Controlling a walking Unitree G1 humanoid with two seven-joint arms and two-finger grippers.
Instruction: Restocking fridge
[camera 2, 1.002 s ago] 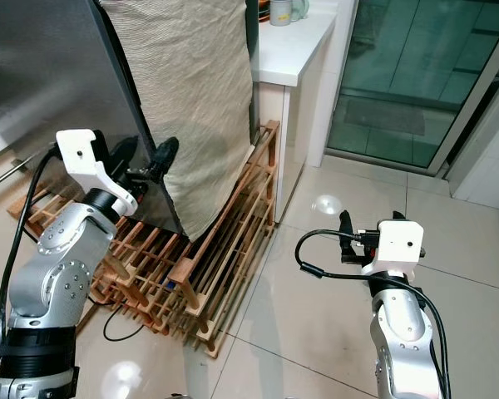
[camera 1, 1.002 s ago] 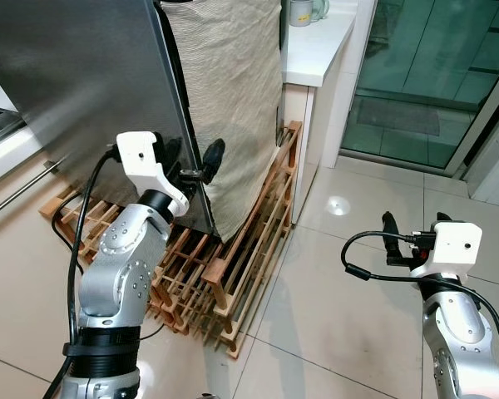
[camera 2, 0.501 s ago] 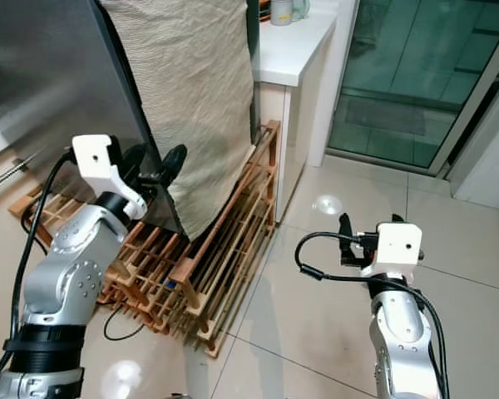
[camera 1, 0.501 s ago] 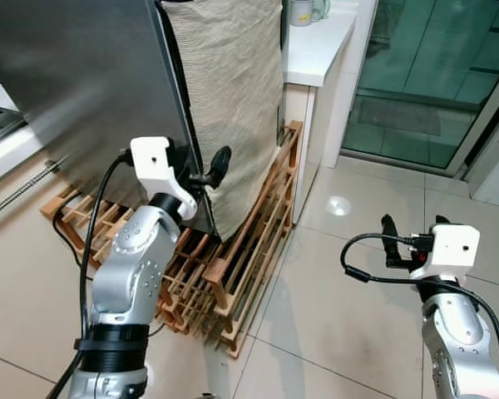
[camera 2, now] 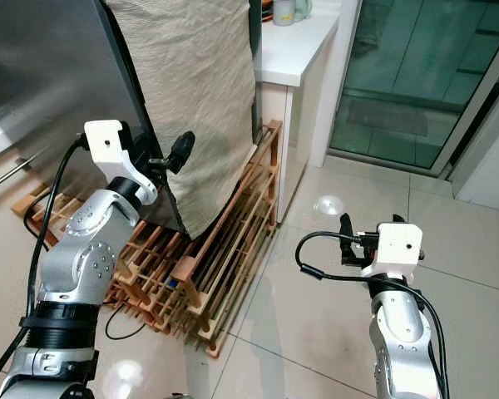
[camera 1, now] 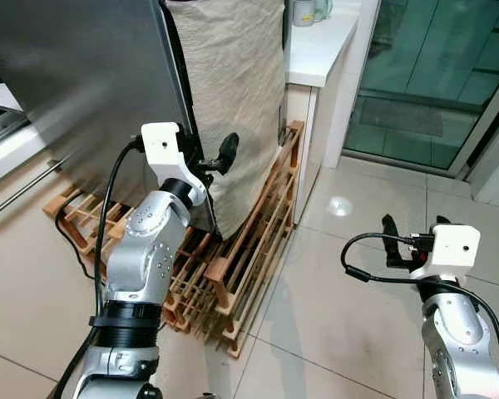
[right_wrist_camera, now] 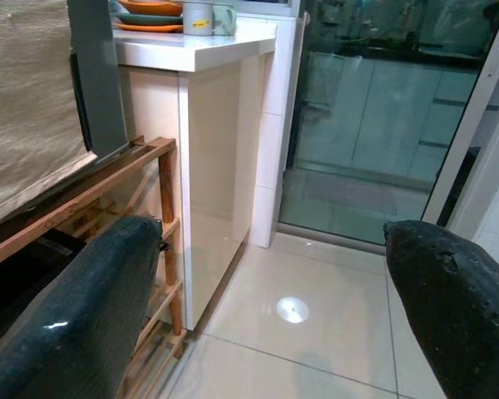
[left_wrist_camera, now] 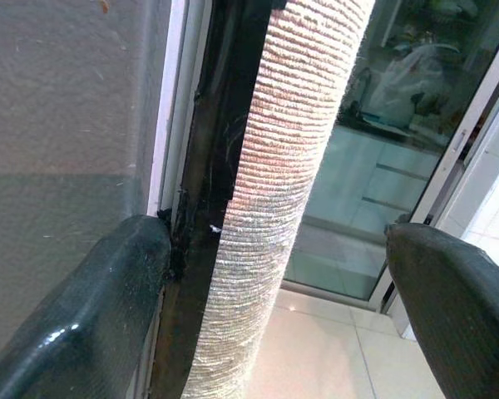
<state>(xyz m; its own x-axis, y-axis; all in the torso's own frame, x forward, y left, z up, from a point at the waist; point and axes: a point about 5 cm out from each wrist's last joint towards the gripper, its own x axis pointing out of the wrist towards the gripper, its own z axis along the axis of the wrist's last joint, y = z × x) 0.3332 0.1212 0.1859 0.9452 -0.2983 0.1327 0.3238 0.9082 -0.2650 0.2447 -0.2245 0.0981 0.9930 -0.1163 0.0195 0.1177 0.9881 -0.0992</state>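
Left gripper at the fridge door edge, fingers spread, nothing held.

My left gripper (camera 1: pixel 209 158) is raised at the free vertical edge of the fridge door (camera 1: pixel 83 75), fingers apart. In the left wrist view one finger (left_wrist_camera: pixel 91 307) lies against the steel side wall by the dark seal; the other (left_wrist_camera: pixel 457 307) stands clear beyond the cloth (camera 1: pixel 233 91) draped over the fridge door. So edge and cloth both sit between my fingers; long axis of the edge runs vertical, straight ahead of the gripper. Fridge stands on a wooden rack (camera 1: pixel 241 249), beside the white counter (camera 1: pixel 320 46). Right gripper (camera 2: pixel 355 239) hangs low over the floor tiles, well apart from the fridge, fingers spread and empty. Left arm is plainly nearer. I judge the next move is hooking that edge to swing the door.
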